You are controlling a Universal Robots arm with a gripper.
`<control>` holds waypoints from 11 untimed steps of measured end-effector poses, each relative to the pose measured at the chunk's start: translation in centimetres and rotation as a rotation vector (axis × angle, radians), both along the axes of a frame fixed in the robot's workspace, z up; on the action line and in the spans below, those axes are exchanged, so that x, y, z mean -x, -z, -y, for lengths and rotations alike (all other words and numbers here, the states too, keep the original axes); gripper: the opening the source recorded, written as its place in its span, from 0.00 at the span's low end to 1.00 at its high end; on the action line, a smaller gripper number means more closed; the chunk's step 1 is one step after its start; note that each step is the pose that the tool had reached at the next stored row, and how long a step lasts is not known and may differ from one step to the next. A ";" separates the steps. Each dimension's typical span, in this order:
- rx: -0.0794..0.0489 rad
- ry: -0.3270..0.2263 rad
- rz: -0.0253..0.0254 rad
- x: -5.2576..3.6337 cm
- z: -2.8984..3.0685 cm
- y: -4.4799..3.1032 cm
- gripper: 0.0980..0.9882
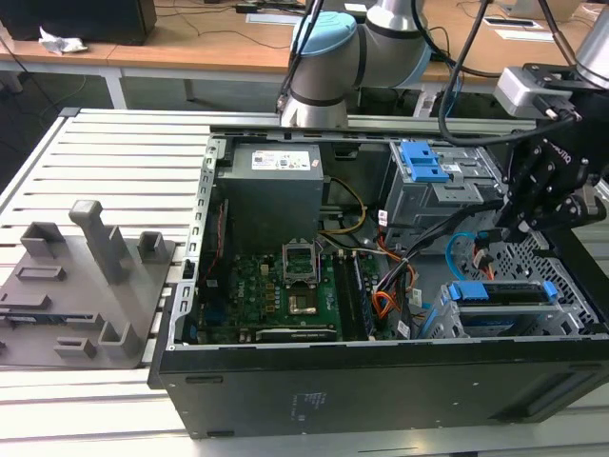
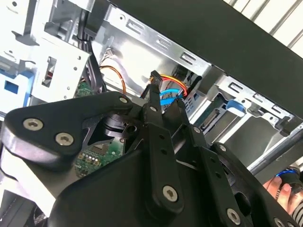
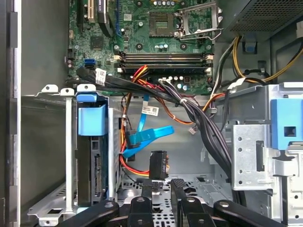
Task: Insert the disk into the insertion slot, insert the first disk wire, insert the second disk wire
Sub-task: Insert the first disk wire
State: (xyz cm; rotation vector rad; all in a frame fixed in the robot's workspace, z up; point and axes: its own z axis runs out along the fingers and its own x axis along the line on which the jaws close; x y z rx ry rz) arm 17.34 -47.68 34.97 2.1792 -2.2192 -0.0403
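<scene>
The disk [image 1: 500, 293] in its blue carrier sits inside the insertion slot [image 1: 445, 320], the grey perforated cage at the case's front corner on the exterior view's right. In the first wrist view the disk's [image 3: 97, 170] port edge faces the open case floor, inside the cage [image 3: 47, 142]. My gripper [image 1: 506, 228] hangs just above that corner. In both wrist views its fingers [image 3: 147, 189] are part open, just short of a black connector [image 3: 158, 165] with orange, red and yellow wires, a short way from the disk. A blue flat cable [image 3: 147, 137] lies loose beside it. The gripper [image 2: 165, 97] holds nothing.
A taller grey bay with a blue latch [image 1: 423, 162] stands behind the gripper. A thick black cable bundle [image 3: 199, 123] crosses between the motherboard [image 1: 271, 290] and the bays. The power supply [image 1: 271, 190] fills the case's back. A grey fixture block [image 1: 81, 286] lies on the slatted table at the exterior view's left.
</scene>
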 end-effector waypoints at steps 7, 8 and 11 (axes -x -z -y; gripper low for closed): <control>0.002 0.000 0.0002 0.28 -0.03 0.25 0.23; 0.002 0.000 0.0007 0.34 -0.03 0.24 0.23; 0.002 0.000 0.0023 0.45 -0.03 -0.41 0.23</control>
